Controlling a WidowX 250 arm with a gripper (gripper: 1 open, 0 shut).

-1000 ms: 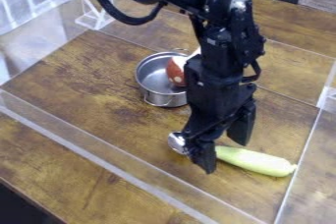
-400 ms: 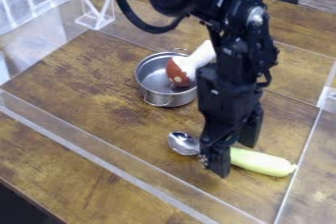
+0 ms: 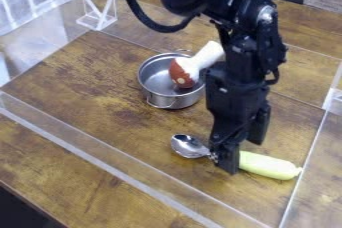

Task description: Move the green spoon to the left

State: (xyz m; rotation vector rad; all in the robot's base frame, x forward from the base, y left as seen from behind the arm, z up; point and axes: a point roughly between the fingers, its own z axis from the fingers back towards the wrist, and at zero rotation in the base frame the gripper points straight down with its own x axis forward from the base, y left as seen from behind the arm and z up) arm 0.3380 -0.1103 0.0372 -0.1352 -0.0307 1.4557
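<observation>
Claw (image 3: 229, 162) wide, straddling green spoon (image 3: 238, 158) at neck; closing off-centre risks handle squirting toward 4 o'clock.

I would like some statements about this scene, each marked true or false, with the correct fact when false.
1. The green spoon lies on the wooden table. True.
2. The gripper has lifted the spoon off the table. False: its jaws stand open, low over the spoon's middle, and the spoon lies flat.
3. The steel pot holds a white-handled utensil with a red tip. True.
4. The spoon's silver bowl points toward the right edge of the picture. False: the bowl is at the left end and the green handle at the right.
5. The pot stands in front of the spoon, nearer the camera. False: it stands behind the spoon.
</observation>
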